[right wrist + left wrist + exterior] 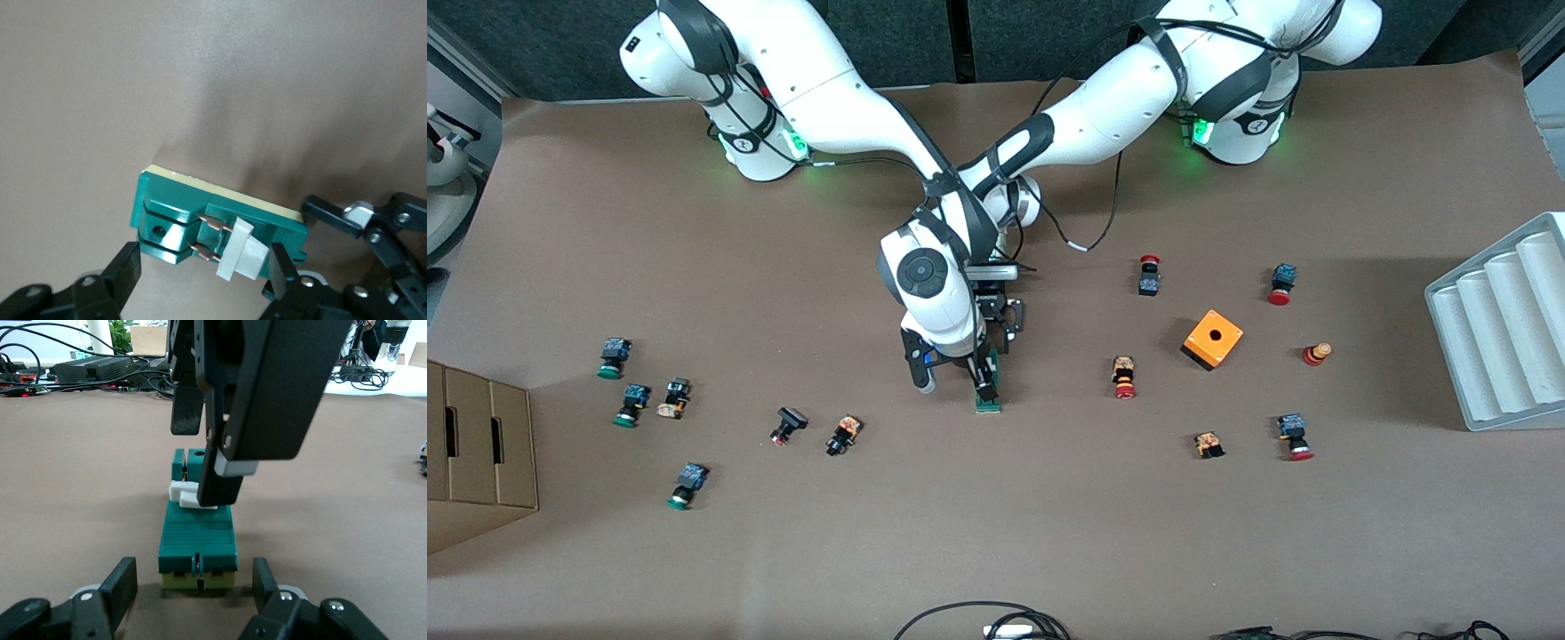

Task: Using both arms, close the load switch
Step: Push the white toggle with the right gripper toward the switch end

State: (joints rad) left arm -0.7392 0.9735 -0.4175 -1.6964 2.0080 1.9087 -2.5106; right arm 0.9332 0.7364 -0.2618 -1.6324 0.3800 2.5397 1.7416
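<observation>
The load switch (988, 402) lies flat on the table (1049, 533) directly under the right gripper (984, 378). That gripper's jaws are spread wide and grip nothing, with one finger (217, 480) pressed against the white lever (241, 253). At the switch's end toward the bases, the left gripper (193, 577) straddles it, wide open, with slim gaps on both sides.

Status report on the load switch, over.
Left gripper open, straddling load switch end. Right gripper open above it, one finger against white lever. Nothing in the way.
</observation>
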